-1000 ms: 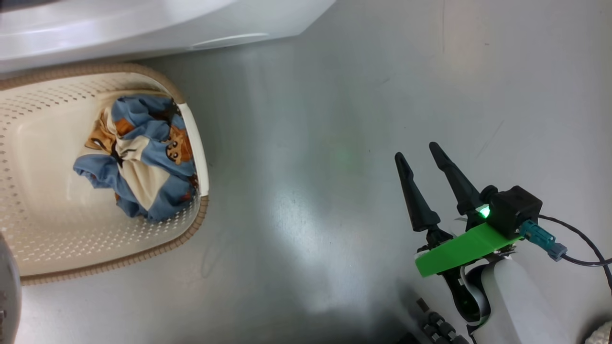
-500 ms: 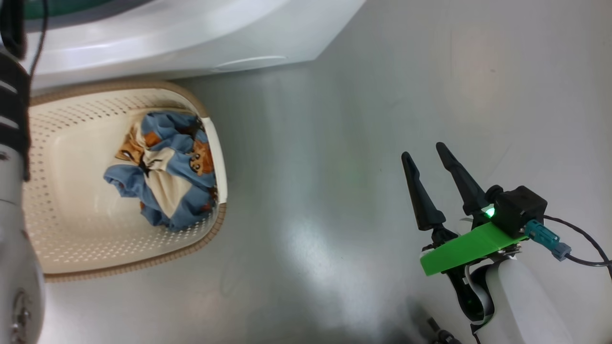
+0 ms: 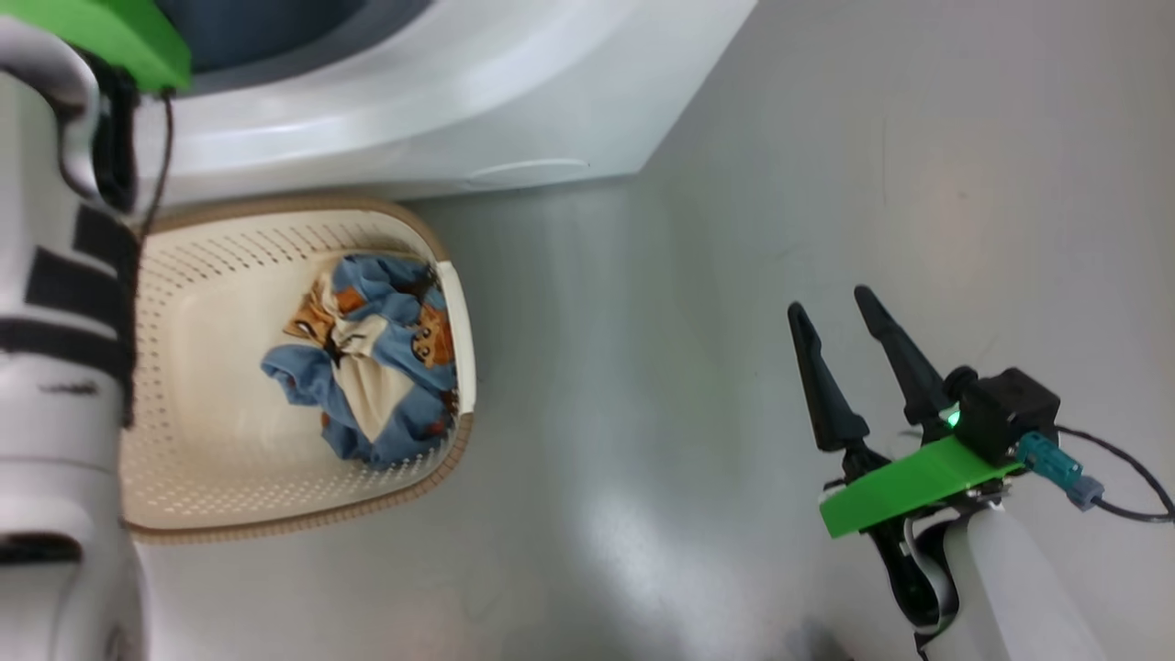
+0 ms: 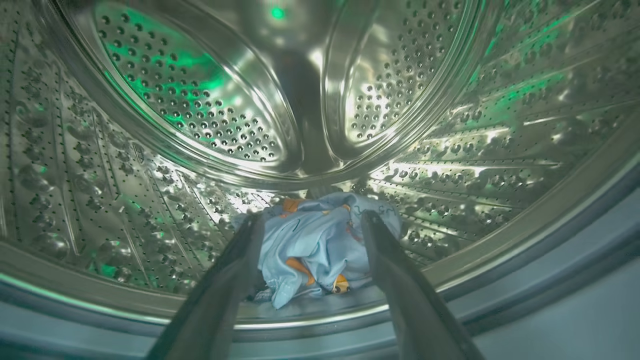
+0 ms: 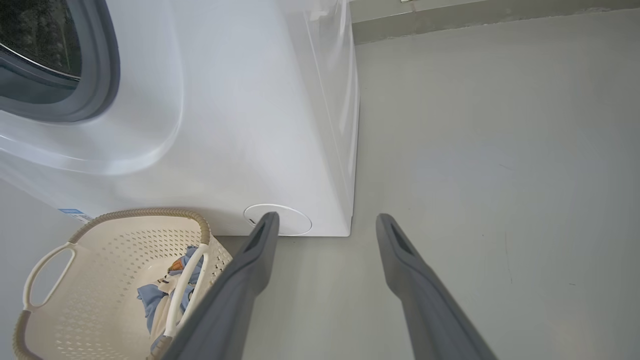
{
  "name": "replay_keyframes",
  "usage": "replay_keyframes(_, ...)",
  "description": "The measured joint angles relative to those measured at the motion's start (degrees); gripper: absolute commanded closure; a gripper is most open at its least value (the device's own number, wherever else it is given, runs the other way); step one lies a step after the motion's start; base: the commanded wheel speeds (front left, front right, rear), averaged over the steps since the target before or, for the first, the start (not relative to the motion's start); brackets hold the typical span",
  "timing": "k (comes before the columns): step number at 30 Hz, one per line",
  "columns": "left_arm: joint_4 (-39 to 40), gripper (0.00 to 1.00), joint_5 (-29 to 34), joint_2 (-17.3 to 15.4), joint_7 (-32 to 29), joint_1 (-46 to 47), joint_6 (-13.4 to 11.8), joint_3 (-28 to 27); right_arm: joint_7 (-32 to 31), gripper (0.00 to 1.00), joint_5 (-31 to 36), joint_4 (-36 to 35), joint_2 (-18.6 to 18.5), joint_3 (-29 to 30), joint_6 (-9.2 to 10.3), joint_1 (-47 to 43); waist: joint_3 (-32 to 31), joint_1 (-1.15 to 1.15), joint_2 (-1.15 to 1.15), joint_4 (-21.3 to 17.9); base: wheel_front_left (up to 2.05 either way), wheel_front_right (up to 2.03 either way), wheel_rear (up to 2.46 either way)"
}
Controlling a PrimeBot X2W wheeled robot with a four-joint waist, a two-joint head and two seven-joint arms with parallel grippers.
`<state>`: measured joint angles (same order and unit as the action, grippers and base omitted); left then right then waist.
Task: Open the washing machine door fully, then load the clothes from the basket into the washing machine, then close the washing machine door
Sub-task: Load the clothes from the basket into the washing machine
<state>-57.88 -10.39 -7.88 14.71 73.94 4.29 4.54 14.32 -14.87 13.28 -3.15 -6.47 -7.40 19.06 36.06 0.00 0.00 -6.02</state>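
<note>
Your left gripper (image 4: 312, 216) has its fingers spread wide, gripping nothing; a light-blue garment (image 4: 315, 250) lies between its fingertips on the steel drum (image 4: 150, 150). Your right gripper (image 3: 830, 301) is spread and empty over the grey floor (image 3: 643, 367), with the basket (image 3: 211, 459) of clothes (image 3: 367, 386) well to its left.

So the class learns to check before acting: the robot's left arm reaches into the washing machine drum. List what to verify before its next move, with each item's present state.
1. Left gripper, fingers apart: ok.
2. Garment lies in the drum between them: ok.
3. Fingers free of the fabric: cannot tell.
4. Basket emptied: not ok, clothes lie in it.
5. Right gripper open, holding nothing, above the floor: ok.
6. Washing machine door fully open: cannot tell.
</note>
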Motion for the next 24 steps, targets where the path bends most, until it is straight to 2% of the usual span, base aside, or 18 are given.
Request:
replay_keyframes(10, 11.0, 0.00, -1.5, 1.0, 0.0, -13.0, 0.5, -1.2, 0.0, 0.00, 0.7, 0.7, -0.1, 1.4, 0.00, -2.9, -6.4, 0.00, 0.00, 1.8, 0.00, 0.00, 0.00)
replay_keyframes(17, 21.6, 0.00, -1.9, 1.2, 0.0, -22.0, 0.4, -1.9, 0.0, 0.00, 0.7, 0.7, -0.5, 2.3, 0.00, -6.3, -11.9, 0.00, 0.00, 2.9, 0.00, 0.00, 0.00)
replay_keyframes(24, 30.2, 0.00, -1.9, 0.6, 0.0, -33.8, -0.7, -2.0, 0.0, 0.00, 0.8, 0.7, -0.5, 2.3, 0.00, -9.1, -18.2, 0.00, 0.00, 4.0, 0.00, 0.00, 0.00)
